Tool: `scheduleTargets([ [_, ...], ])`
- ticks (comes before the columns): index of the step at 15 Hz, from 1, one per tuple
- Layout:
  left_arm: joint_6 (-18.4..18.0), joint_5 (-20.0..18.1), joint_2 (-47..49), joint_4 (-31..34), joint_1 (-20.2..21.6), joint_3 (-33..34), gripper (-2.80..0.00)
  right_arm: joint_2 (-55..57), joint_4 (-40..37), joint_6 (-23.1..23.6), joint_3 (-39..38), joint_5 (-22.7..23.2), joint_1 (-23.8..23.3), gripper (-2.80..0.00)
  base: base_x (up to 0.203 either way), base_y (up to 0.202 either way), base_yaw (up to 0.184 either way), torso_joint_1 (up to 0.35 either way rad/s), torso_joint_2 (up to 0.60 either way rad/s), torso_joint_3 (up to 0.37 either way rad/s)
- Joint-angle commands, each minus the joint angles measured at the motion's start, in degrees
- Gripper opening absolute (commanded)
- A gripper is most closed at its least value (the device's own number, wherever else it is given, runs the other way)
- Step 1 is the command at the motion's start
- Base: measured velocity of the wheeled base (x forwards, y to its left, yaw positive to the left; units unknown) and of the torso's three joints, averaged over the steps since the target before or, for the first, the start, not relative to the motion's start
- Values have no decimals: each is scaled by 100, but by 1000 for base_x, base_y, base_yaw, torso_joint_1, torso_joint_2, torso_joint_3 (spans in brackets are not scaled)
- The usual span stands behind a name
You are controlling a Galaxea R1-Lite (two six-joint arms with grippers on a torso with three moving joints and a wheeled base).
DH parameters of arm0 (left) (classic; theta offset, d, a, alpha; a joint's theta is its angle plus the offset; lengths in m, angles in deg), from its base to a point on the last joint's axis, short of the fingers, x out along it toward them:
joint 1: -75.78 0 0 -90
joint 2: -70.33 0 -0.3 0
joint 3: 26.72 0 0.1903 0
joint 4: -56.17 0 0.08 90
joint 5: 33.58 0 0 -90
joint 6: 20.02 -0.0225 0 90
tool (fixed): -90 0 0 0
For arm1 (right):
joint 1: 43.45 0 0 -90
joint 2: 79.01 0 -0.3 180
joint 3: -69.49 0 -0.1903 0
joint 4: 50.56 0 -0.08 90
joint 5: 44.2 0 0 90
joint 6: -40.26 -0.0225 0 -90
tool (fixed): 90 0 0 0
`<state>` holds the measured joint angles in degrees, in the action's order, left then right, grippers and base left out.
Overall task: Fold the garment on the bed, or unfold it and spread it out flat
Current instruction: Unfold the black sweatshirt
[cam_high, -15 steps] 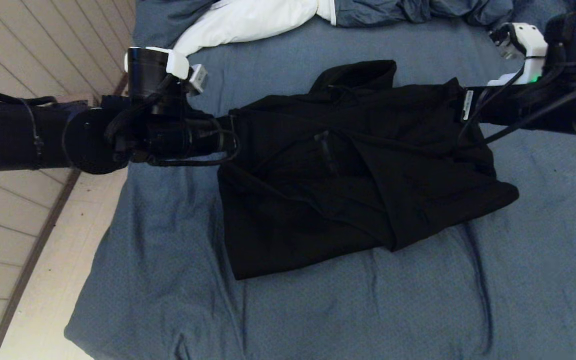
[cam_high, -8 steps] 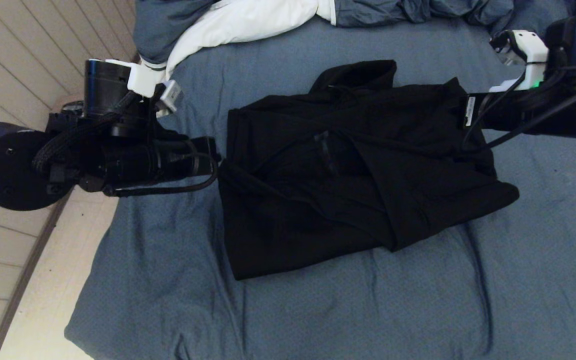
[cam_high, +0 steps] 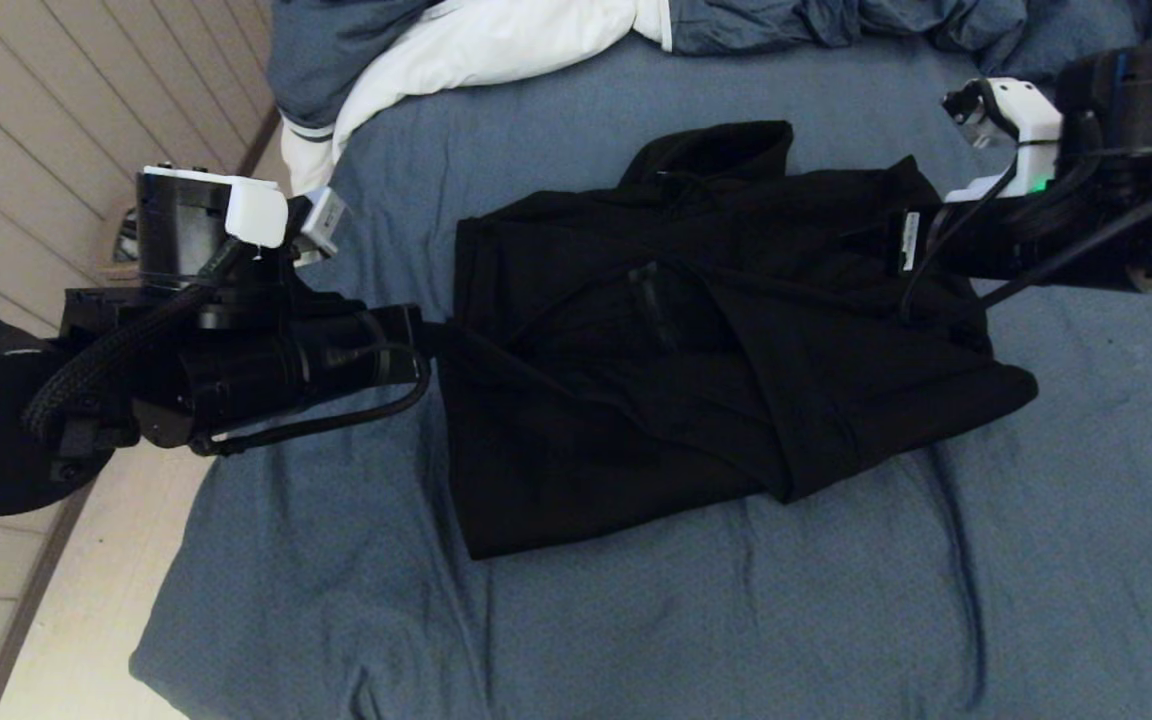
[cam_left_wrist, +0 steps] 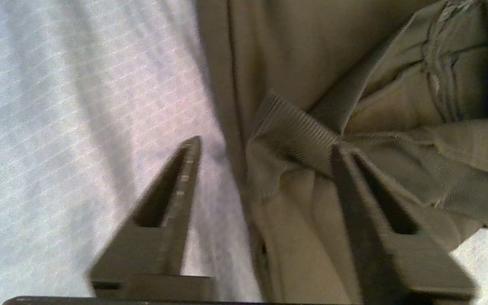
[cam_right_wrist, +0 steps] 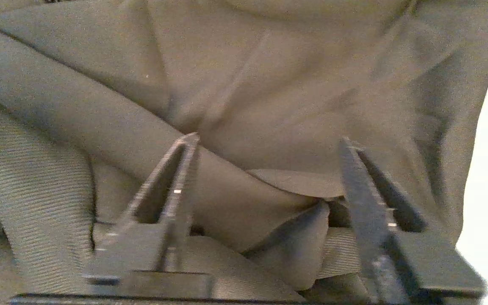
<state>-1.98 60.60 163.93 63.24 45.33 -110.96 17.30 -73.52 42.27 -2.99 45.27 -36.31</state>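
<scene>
Both my grippers, left (cam_left_wrist: 265, 146) and right (cam_right_wrist: 269, 142), hang released at nine and three o'clock of the garment (cam_high: 696, 340), mid-bed (cam_high: 636, 620); soft, floppy, I'd pinch its ribbed hem (cam_left_wrist: 295, 135).

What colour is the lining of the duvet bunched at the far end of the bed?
White, against the duvet's blue-grey outer fabric; the head view shows it best.

Pale plank floor (cam_high: 6, 560) left of frame; rumpled blue-grey duvet (cam_high: 836, 20) with white lining at far edge.
</scene>
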Motion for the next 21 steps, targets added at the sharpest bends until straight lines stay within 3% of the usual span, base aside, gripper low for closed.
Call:
scheduleTargets([
  [1,0,-52,246,-311,-51,102,0,10,4,1,-4,0,139,0,0,0,0,0,0,0],
  [5,-37,-338,839,-678,-66,-200,0,70,4,1,-13,8,207,0,0,0,0,0,0,0],
  [10,-30,-357,904,-690,-66,-311,0,125,4,1,-11,8,271,0,0,0,0,0,0,0],
  [11,-29,-357,867,-684,-66,-302,-280,134,12,1,-13,8,271,0,0,0,0,0,0,0],
  [18,-30,-332,355,-520,-124,-208,-280,254,169,-16,84,0,271,0,0,0,0,0,0,0],
  [21,-14,-361,-119,-339,-466,234,-280,283,479,-8,31,-9,262,0,0,0,0,0,0,0],
])
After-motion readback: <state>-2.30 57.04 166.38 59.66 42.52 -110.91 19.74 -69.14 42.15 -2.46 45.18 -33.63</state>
